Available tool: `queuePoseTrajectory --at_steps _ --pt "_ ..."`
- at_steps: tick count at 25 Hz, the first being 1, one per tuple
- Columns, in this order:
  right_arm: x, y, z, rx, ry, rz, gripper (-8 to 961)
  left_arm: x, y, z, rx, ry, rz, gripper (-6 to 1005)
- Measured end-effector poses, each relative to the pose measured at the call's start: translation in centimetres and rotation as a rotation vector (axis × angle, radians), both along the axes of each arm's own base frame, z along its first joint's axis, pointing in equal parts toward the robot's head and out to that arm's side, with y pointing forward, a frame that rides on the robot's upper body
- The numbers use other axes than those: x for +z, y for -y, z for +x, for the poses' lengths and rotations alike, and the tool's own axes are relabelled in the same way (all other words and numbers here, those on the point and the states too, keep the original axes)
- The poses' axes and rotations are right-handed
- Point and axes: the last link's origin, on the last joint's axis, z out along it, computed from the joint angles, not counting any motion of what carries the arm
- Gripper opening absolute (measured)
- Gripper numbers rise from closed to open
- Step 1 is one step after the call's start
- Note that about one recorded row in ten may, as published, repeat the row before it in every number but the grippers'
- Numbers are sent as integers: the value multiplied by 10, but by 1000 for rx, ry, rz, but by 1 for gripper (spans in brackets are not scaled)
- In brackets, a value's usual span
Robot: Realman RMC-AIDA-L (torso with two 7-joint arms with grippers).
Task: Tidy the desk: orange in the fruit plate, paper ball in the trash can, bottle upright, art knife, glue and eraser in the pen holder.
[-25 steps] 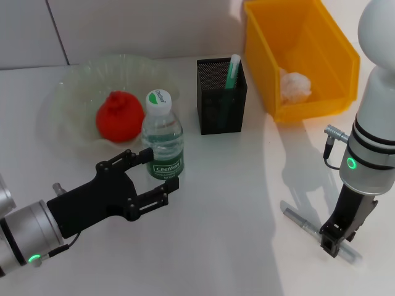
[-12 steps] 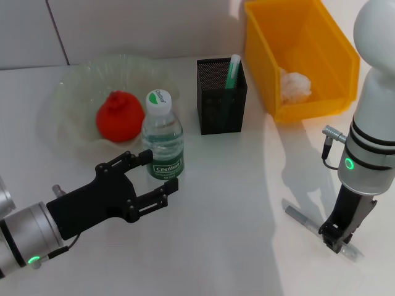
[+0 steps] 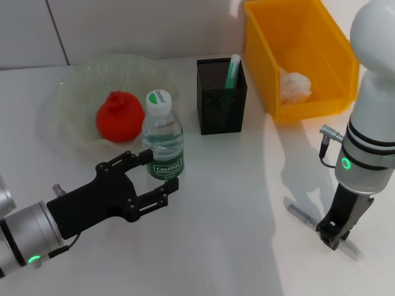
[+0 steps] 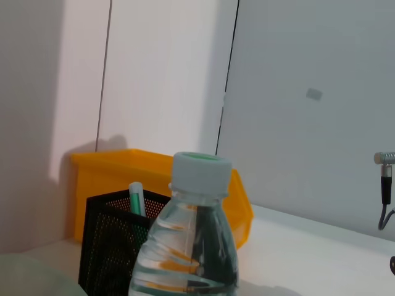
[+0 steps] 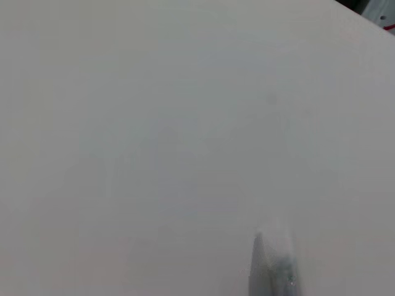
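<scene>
The orange (image 3: 118, 116) lies in the fruit plate (image 3: 65, 92). The bottle (image 3: 163, 143) stands upright beside the plate, and it shows in the lower middle of the left wrist view (image 4: 185, 246). My left gripper (image 3: 161, 169) is open, its fingers spread at the bottle's lower front. The pen holder (image 3: 221, 98) holds a green-and-white glue stick (image 3: 232, 70). The paper ball (image 3: 295, 86) rests in the trash can (image 3: 321, 37). At the front right, my right gripper (image 3: 332, 239) is shut on the grey art knife (image 3: 300, 214), which lies low on the table. The knife's tip (image 5: 271, 265) shows in the right wrist view. The eraser is out of view.
A white wall stands behind the table. The trash can (image 4: 117, 172) and pen holder (image 4: 111, 240) sit close together at the back right. My right arm's body (image 3: 370, 142) rises over the front right corner.
My right arm has shifted slightly left, and the art knife has shifted a little with it. The left arm and the bottle have not moved.
</scene>
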Motion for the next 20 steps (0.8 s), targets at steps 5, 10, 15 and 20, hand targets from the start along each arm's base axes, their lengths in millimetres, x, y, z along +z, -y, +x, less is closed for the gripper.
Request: queuePoseTrajectory --at_steps 5,10,15,20 --pt "-1 0 2 -2 13 -3 218 0 0 0 1 0 0 786" --pt "-1 0 1 7 17 -2 207 0 1 -1 3 0 0 787" --pt "1 0 2 14 20 0 178 0 1 -1 2 0 0 786" --pt "4 2 -1 -11 11 33 146 0 0 0 1 1 -1 786"
